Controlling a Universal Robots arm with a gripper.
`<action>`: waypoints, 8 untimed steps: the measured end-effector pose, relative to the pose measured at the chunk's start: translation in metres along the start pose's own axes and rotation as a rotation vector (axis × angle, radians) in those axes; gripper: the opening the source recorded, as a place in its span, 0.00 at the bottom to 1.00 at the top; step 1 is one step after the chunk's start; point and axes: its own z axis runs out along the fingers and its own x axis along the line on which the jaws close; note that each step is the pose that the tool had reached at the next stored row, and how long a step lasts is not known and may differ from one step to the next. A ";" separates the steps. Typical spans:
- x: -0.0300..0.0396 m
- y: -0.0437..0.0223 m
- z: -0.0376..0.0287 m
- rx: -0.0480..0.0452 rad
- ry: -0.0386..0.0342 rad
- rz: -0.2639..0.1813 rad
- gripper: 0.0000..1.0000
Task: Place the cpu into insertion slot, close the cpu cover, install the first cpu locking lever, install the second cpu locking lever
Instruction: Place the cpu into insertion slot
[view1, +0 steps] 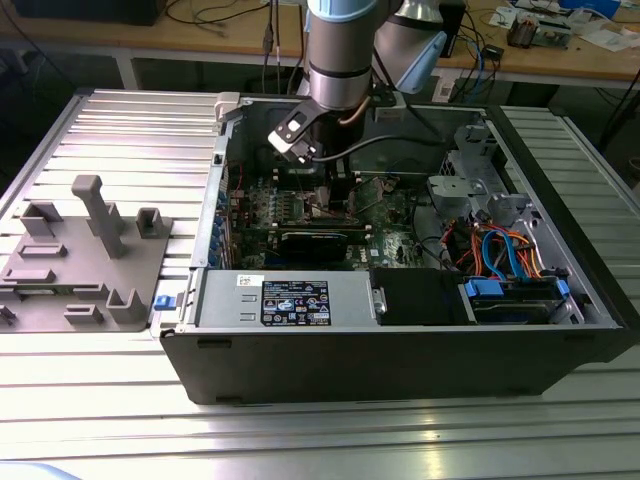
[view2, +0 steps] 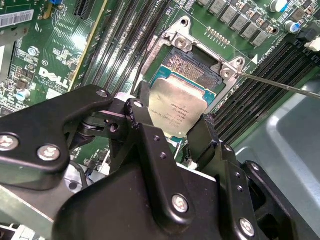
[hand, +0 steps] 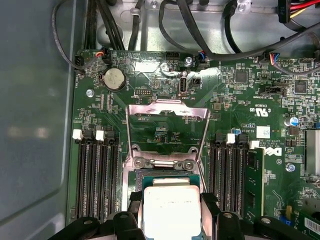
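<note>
On the ribbed aluminium surface (view1: 90, 410), a grey moulded plastic fixture (view1: 85, 265) sits toward the exterior view's left, well apart from the fingers. Beside it stands the open black computer case (view1: 400, 360). The grey-and-blue robot arm (view1: 340, 50) reaches down into the case, over the green circuit board (hand: 235, 105). In both wrist views the black metal fingers (view2: 200, 137) (hand: 210, 210) pinch opposite edges of the flat square cpu with its dull silver metal top (view2: 177, 110) (hand: 171, 212). The chip hangs between them over the near part of the square insertion slot (view2: 192, 67), whose brownish-gold contact field lies bare just beyond the fingers. Whether chip and slot touch cannot be told. Past the slot, the thin silvery cpu cover (hand: 170, 109), a frame with a square window, stands swung open, away from the fingers. A thin steel lever rod (view2: 280, 85) sticks out from one corner of the slot. Rows of long black memory sockets (hand: 97, 175) flank the fingers on both sides. Blue and orange cables (view1: 500, 250) lie toward the exterior view's right, well apart from the fingers.
</note>
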 end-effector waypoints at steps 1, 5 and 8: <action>0.0001 0.0000 0.0004 0.0000 -0.0013 0.000 0.55; 0.0016 -0.0001 0.0014 0.0005 -0.0153 -0.001 0.55; 0.0028 -0.0002 0.0027 0.0006 -0.0156 0.001 0.55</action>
